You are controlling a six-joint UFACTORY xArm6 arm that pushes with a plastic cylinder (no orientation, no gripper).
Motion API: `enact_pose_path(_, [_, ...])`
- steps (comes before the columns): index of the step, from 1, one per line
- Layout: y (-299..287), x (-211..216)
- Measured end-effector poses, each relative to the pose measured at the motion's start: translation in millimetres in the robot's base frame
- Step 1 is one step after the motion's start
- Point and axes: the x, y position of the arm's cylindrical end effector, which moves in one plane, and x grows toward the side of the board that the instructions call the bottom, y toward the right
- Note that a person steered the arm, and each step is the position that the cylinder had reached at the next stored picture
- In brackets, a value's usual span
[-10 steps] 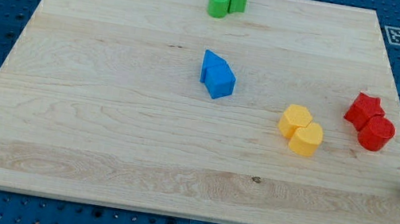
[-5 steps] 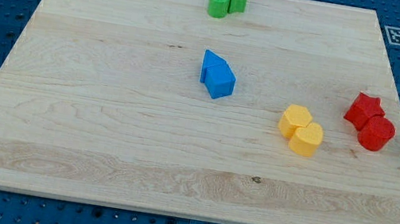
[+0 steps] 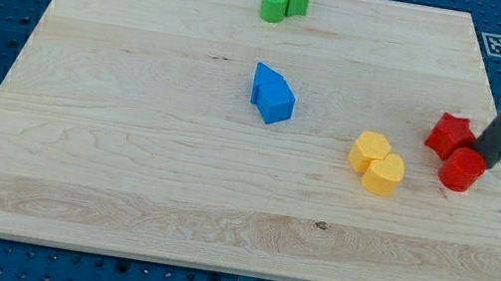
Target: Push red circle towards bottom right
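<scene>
The red circle [image 3: 463,170] lies near the board's right edge, just below and right of the red star [image 3: 450,134]. My tip [image 3: 482,160] stands at the circle's upper right side, touching it or nearly so, between the circle and the star's right points. The dark rod rises from there to the view's upper right.
A yellow pair of blocks [image 3: 377,163] lies left of the red circle. A blue pair [image 3: 271,93] sits mid-board. A green pair [image 3: 285,1] sits at the top edge. The wooden board [image 3: 129,142] ends close to the right of the circle.
My tip has moved from off the board's right edge up and left onto the board, to the red blocks. The circle shifted slightly down-left and the star slightly left.
</scene>
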Motion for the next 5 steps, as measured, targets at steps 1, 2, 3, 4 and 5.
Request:
enact_pose_path(1, [-13.2,-9.9])
enact_pose_path(2, [-27.1,-13.5])
enact_pose_path(3, [-28.4,-7.0])
enact_pose_path(4, [-28.4,13.6])
enact_pose_path(5, [-28.5,38.0])
